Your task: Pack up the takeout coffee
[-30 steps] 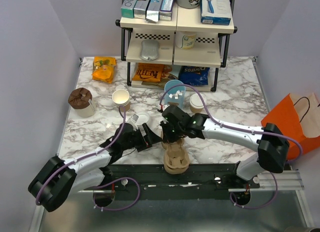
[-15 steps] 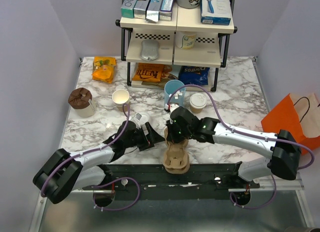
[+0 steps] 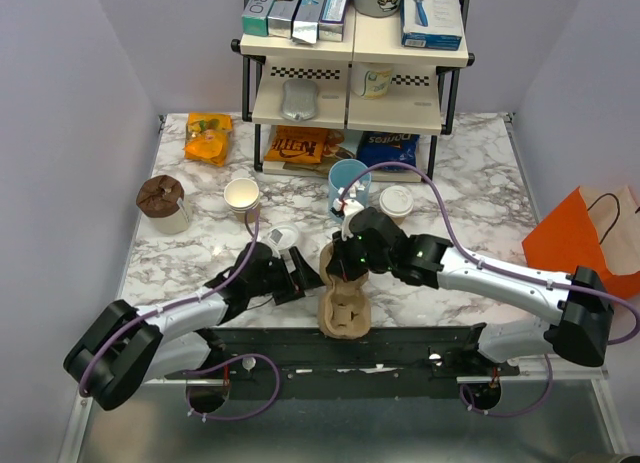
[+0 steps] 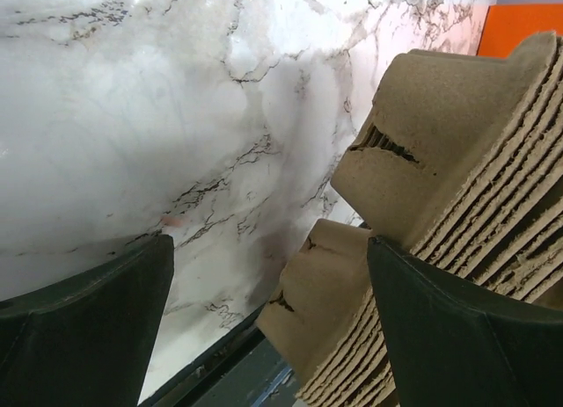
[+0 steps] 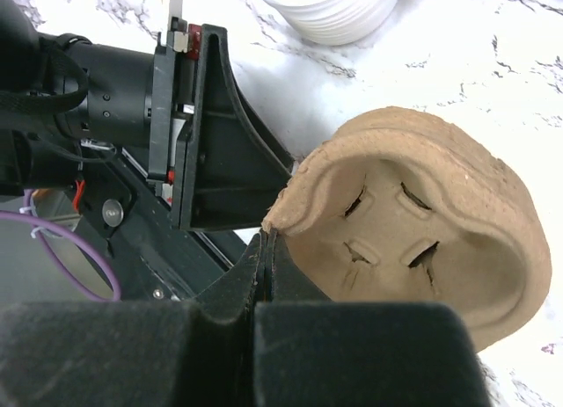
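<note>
Blue cup [image 3: 349, 179] beside takeout coffee [image 3: 396, 200]; right flank free

The white-and-grey marble table [image 3: 480, 183] carries a three-tier shelf rack [image 3: 415, 108] at its far edge, with an orange snack bag [image 3: 298, 143] and a blue snack bag [image 3: 388, 149] lying on the bottom shelf. Left of the rack lies an orange packet [image 3: 208, 138]. Nearer stand a brown-topped cup [image 3: 163, 203], an open paper cup [image 3: 242, 195], a light-blue cup [image 3: 349, 178] and the takeout coffee [image 3: 396, 202]. A white lid [image 3: 283, 237], perhaps several stacked, sits mid-table. A stack of pulp cup carriers [image 3: 343, 308] is held by the right gripper at the near edge.
</note>
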You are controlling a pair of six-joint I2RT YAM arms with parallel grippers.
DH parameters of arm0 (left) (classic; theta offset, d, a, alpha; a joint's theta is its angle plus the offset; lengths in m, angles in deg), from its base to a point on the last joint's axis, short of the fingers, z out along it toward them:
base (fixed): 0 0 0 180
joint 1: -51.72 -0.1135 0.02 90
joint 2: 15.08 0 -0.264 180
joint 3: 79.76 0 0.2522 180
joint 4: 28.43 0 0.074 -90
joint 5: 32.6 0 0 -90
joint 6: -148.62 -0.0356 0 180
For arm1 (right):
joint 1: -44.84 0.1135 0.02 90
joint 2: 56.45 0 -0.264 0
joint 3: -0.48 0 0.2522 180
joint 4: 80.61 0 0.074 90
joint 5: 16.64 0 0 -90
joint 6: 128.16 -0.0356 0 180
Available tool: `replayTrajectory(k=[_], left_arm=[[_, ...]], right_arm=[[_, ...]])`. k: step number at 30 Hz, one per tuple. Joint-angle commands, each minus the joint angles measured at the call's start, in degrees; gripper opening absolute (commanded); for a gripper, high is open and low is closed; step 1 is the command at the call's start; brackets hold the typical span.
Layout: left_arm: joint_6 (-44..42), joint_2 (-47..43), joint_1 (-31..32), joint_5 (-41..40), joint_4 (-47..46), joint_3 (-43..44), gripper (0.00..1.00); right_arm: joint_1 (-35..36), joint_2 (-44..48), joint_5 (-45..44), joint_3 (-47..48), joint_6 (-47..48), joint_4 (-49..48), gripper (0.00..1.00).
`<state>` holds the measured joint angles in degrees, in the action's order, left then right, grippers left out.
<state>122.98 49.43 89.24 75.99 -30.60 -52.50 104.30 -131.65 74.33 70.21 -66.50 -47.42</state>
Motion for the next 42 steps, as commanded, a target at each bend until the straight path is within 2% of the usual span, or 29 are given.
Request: replayTrajectory(k=[1,12,18,27,35,40,42], left_arm=[[-2.0,-1.7,0.2,-2.0,7.6,-0.2,0.99],[-3.3,-12.9,-0.1,-8.2,20.7,2.2,0.99],[-6.3,-17.7,-0.9,-12.5,28.6,5.4,0.99],[-7.8,-20.1,-1.4,-17.1,35.3,7.5,0.99],[-8.5,-21.4,-1.6,-18.1,38.4,8.9,0.99],[-8.8,-21.7,-1.7,-21.9,42.5,10.4,0.99],[-9.0,-22.0,-1.7,-23.1,43.7,11.0,0.99]], right_arm=[[0.0,1.0,1.6,1.1,0.1,-4.5,0.01],[-1.5,-1.1,8.6,1.8,5.0,-1.9,0.01],[-1.5,0.7,7.3,3.1,7.3,-1.0,0.01],[-1.5,9.4,-0.7,6.5,10.1,4.8,0.01],[-2.2,11.4,-20.7,7.8,7.2,19.2,0.01],[-6.1,9.3,-18.8,1.6,3.8,20.0,0.01],[-6.6,8.2,-18.0,-0.4,3.8,16.7,0.01]])
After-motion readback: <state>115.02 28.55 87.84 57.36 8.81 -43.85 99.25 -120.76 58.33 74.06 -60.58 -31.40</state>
